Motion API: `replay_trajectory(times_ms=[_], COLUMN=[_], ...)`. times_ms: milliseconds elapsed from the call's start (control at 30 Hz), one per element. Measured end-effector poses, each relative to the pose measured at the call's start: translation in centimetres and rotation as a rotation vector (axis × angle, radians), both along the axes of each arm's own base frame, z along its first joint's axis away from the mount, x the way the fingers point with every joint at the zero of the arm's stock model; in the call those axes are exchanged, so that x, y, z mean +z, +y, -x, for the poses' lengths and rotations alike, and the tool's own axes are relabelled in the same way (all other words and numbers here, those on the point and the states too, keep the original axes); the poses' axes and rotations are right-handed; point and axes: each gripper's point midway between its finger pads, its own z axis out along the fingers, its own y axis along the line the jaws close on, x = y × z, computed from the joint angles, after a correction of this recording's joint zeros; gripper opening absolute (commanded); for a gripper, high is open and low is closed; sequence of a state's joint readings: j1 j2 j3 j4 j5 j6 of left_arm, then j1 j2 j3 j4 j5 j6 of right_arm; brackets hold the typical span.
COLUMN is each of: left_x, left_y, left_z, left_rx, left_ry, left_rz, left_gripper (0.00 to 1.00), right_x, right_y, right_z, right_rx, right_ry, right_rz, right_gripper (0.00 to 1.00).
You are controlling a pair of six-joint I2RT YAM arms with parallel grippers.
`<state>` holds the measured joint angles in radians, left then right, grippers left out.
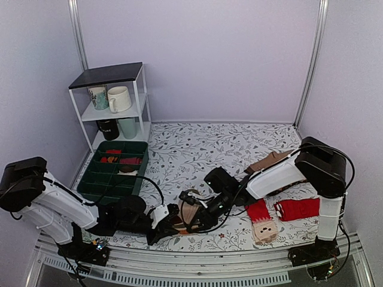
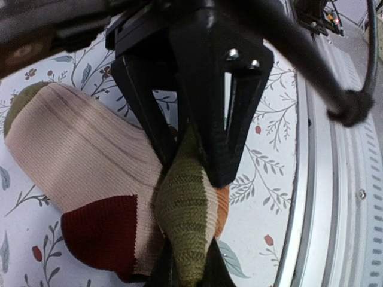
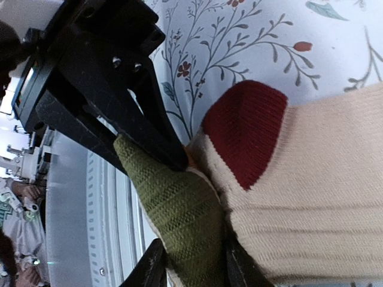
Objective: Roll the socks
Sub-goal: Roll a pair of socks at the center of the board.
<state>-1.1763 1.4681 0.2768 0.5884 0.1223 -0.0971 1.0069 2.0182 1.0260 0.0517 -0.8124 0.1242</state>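
- My left gripper [image 2: 187, 274] was pinching the olive-green end [image 2: 185, 209] of the beige sock [image 2: 84, 149], with its 2 fingers pressed onto the knit from either side.
- My right gripper [image 3: 190, 263] was opening around that same green end from the opposite side, so the 2 grippers met nose to nose at the sock.
- The green end stood bunched up between the 4 fingers, lifted above the rest of the sock.
- The rest of the beige sock lay flat on the floral counter [image 1: 197, 149], with its dark red patch [image 3: 248, 128] just beside the green end.
- From above, the beige sock sat near the front edge of the counter, between my 2 arms.
- To the right of the beige sock lay 2 red socks [image 1: 297, 208] and a pale sock with a face on it [image 1: 265, 230], all apart from it.
- A green tray [image 1: 122, 144] stood to the left of the beige sock and further back, well apart from it.
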Motion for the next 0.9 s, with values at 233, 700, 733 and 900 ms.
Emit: replay_trajectory(times_ms=[233, 700, 733, 900], left_x=[-0.3, -1.0, -1.0, -1.0], left_y=[-0.3, -0.8, -0.8, -0.8], left_z=[0.0, 0.1, 0.1, 0.1], left_rx=[0.037, 0.047, 0.047, 0.049], left_ry=[0.154, 0.359, 0.364, 0.375], left_rz=[0.016, 0.042, 0.043, 0.045], left_gripper=[0.0, 0.0, 0.0, 0.0], right_x=[0.9, 6.0, 5.8, 3.3], right_y=[-3.2, -1.7, -1.4, -1.0], right_z=[-0.7, 2.3, 2.7, 2.9], right_rx=[-0.117, 0.046, 0.067, 0.124], right_ry=[-0.158, -0.671, -0.694, -0.748], right_rz=[0.007, -0.312, -0.317, -0.278], right_gripper=[0.5, 0.56, 0.56, 0.56])
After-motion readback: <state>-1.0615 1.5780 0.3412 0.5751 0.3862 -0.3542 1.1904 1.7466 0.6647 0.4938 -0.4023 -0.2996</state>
